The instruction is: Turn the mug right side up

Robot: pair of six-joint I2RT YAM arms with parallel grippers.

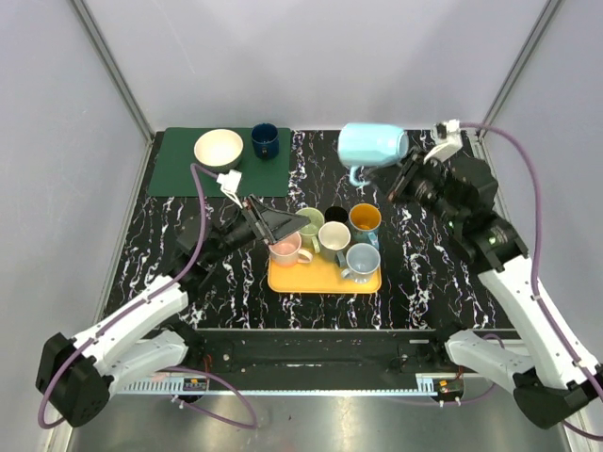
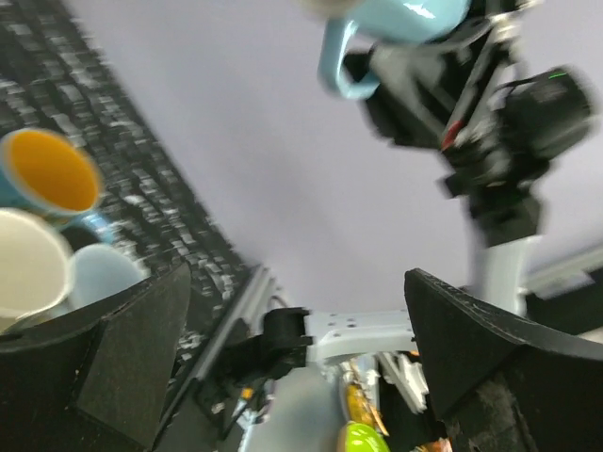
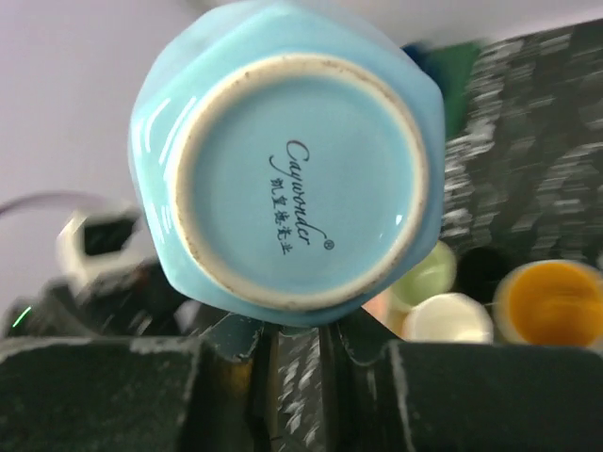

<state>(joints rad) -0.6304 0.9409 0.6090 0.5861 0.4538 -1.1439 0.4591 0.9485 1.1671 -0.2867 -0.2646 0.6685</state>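
the black marbled table [image 1: 424,273] is seen spread below both arms. the yellow tray [image 1: 320,280], packed with upright cups, sits directly under the left claw [image 1: 287,223] and slightly to the left of the right claw [image 3: 294,353].

and there it is: the light blue mug [image 1: 372,144] is held up in the air, clear of the table, just ahead of the right claw. it lies on its side, neither mouth down nor mouth up. its stamped base is turned toward the right wrist camera and its handle hangs down by the claw's fingers.

the right claw is pinched nearly closed and the mug is carried by it, by the handle as far as can be made out, though the contact is partly hidden under the mug's body. the left claw is spread wide with nothing between its fingers.

progress is judged at roughly halfway: the mug is up and tipped sideways. still to be done: the mouth has to be brought fully upward, the mug set down on its base, and the grip let go.
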